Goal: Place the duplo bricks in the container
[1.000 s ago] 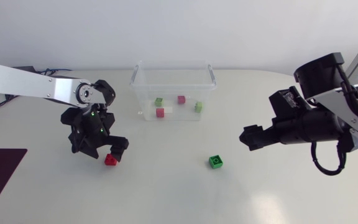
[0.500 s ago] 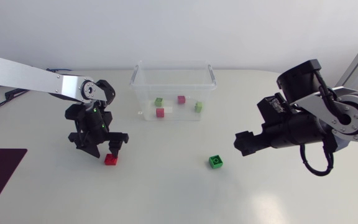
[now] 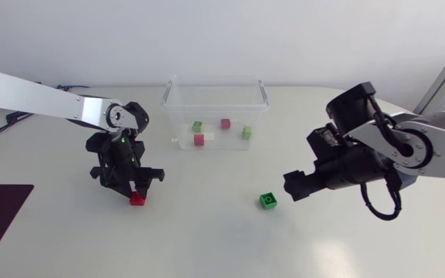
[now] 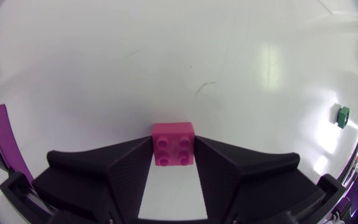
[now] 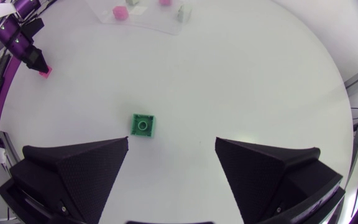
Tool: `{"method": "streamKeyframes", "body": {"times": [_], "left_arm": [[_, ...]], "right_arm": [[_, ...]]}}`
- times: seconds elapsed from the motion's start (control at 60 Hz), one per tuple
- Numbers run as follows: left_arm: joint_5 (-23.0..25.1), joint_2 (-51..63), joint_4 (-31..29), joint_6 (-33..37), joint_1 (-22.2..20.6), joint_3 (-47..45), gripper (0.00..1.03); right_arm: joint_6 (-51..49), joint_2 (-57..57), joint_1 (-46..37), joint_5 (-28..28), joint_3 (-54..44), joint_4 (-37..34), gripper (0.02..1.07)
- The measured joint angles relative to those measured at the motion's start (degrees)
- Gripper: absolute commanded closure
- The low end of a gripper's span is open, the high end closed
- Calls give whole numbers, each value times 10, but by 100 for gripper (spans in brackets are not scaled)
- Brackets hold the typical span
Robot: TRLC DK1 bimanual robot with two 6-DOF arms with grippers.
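The red brick (image 4: 173, 144) sits on the table (image 3: 207, 243), pinched from both sides by the left gripper (image 3: 135, 188), whose arm points straight down. The green brick (image 5: 143, 124) lies just ahead of the right gripper (image 5: 171, 142), which is spread wide on a low-angled arm. The clear container (image 3: 165, 99) holds 4 small bricks (image 3: 199, 140).

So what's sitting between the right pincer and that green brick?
Nothing: only bare table separates the open right pincer from the green brick just ahead of it. The right wrist view shows this.
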Motion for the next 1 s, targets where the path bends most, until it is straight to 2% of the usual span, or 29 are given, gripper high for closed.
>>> {"method": "streamKeyframes", "body": {"times": [0.283, 0.383, 0.683, 0.817, 0.933, 1.0], "left_arm": [[6, -21, 9, 0, 2, -13, 76], [7, -53, 9, 0, 8, -14, 76], [15, -154, 12, 5, 29, -14, 77], [17, -188, 26, 5, 33, -14, 77], [17, -219, 40, 5, 32, -14, 77], [19, -236, 51, 5, 30, -14, 77]], "right_arm": [[6, 73, 40, 8, 19, 2, 7], [9, 106, 53, 15, 35, 4, 12], [30, 204, 83, 26, 91, 4, 12], [35, 230, 83, 28, 103, 4, 21], [36, 248, 83, 28, 106, 4, 23], [36, 259, 83, 28, 107, 4, 36]]}}
